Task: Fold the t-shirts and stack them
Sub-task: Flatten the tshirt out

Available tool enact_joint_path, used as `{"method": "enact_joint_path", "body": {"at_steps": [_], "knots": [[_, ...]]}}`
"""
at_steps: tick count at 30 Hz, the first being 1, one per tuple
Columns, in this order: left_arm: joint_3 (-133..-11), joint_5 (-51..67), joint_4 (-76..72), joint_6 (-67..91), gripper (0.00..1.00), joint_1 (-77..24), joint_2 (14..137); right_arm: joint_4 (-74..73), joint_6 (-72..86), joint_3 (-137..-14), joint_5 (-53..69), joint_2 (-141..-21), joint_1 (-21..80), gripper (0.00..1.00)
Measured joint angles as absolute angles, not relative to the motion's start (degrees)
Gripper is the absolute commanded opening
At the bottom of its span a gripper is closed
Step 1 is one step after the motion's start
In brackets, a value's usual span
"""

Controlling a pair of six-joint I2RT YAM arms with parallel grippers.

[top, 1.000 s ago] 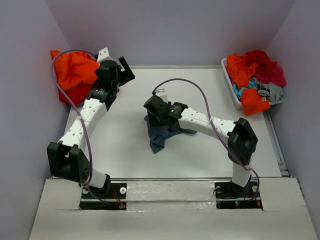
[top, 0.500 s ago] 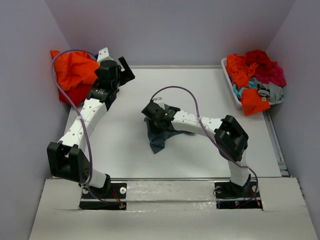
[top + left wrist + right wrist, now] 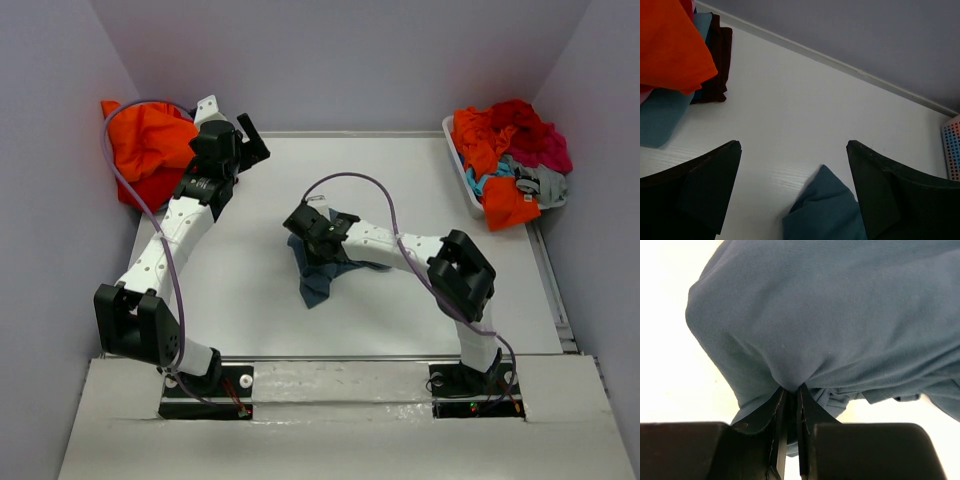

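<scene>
The job is sitting in its early-to-middle part, by my reading. The slate-blue shirt (image 3: 318,282) is lying crumpled in the middle of the worktop (image 3: 240,310), not yet spread flat and not yet folded. The right claw (image 3: 312,232) is gripping the shirt near its middle. In the right wrist view the right claw (image 3: 789,397) is clenching a pinch of the blue cloth, with the rest of the shirt (image 3: 840,315) bunching up beyond it.

The left claw (image 3: 252,140) is hanging near the far left corner, released and gripping nothing. Its wrist view is showing the two fingers (image 3: 710,185) standing wide apart over worktop and part of the blue shirt.

At that far left corner a pile of shirts (image 3: 140,140) is resting, orange on top with red beneath. The left wrist view is showing teal and dark pieces under the orange one. I am taking this to be the stack of finished shirts, though how neatly it is folded I cannot tell. More shirts (image 3: 510,150) are heaping in the basket (image 3: 462,185) at the right edge, so several appear to be waiting.

For room, bare worktop is lying on every side of the blue shirt, widest toward the left and the far edge. The walls are closing in at both sides.
</scene>
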State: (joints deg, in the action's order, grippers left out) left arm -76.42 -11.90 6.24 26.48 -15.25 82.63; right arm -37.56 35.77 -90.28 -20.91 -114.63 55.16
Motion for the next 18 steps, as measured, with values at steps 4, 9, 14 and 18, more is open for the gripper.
{"method": "enact_joint_path", "body": {"at_steps": [4, 9, 14, 18], "knots": [[-76.42, -11.64, 6.22, 26.50, 0.99, -15.25, 82.65, -39.88, 35.70, -90.94, -22.72, -112.99, 55.16, 0.08], [-76.42, -11.46, 6.22, 26.50, 0.99, -15.25, 82.67, -42.30, 34.00, -91.61, -28.88, -103.50, 55.59, 0.07], [-76.42, -11.20, 6.22, 26.50, 0.99, -15.25, 82.87, -41.69, 29.65, -95.00, -36.58, -87.64, 57.34, 0.07], [-76.42, -11.11, 6.22, 26.65, 0.99, -15.25, 83.09, -30.55, 22.35, -91.92, -44.80, -71.90, 62.98, 0.07]]}}
